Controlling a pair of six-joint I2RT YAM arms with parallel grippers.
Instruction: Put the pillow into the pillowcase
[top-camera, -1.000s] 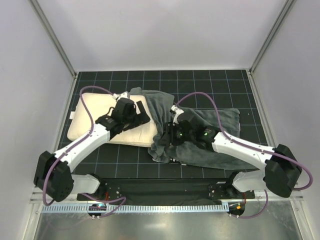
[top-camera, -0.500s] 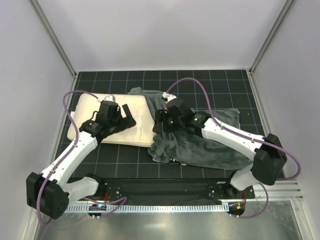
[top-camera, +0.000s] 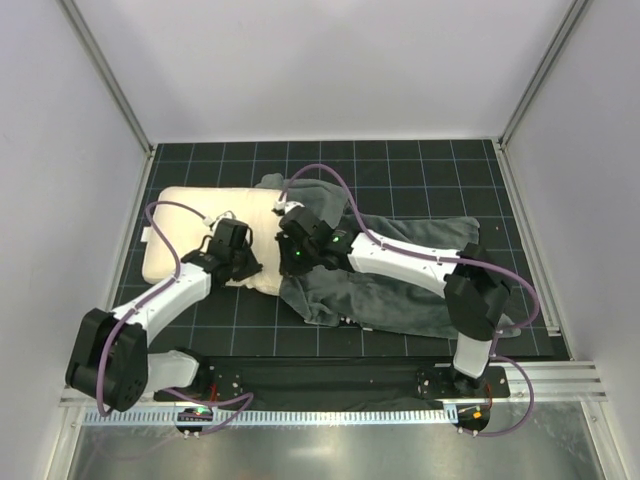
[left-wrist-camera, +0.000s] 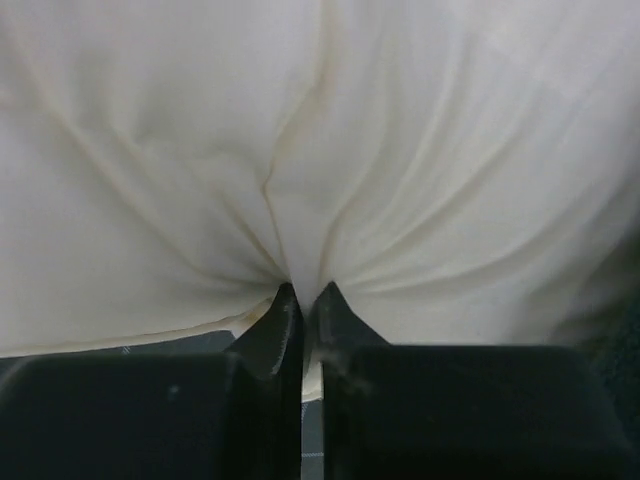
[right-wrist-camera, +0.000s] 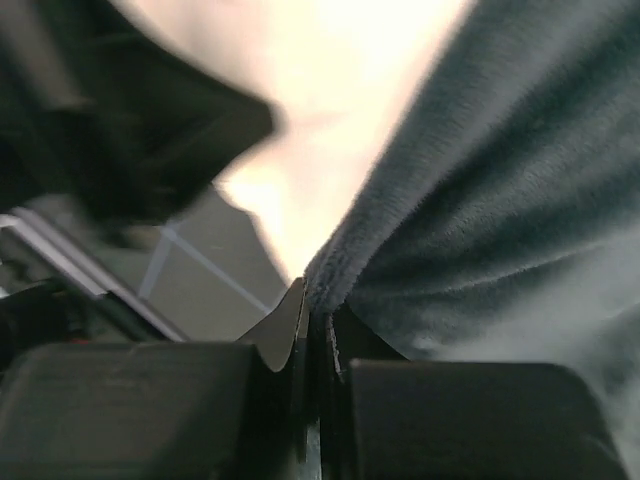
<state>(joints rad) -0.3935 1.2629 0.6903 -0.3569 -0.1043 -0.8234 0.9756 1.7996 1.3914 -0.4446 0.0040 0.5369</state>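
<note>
Pillow almost wholly outside the case; both pincers gripping.
The pillow (top-camera: 190, 225) lies left of centre on the mat (top-camera: 400, 165), its right end meeting the pillowcase (top-camera: 420, 275), which sprawls to the right. The left gripper (left-wrist-camera: 301, 297) is pinched shut on the pillow's near edge and the right gripper (right-wrist-camera: 318, 300) on the case's rim. By my judgement, nearly all the insertion remains, and bunched fabric and the crowded grippers hinder it.

Seen from above, the left arm (top-camera: 165, 298) stretches from its base at 7 o'clock toward 1 o'clock, jaws pinched almost shut. The right arm (top-camera: 400, 262) bends at its elbow at 4 o'clock and reaches toward 10 o'clock, jaws fully closed. The wrists sit just beside each other.
</note>
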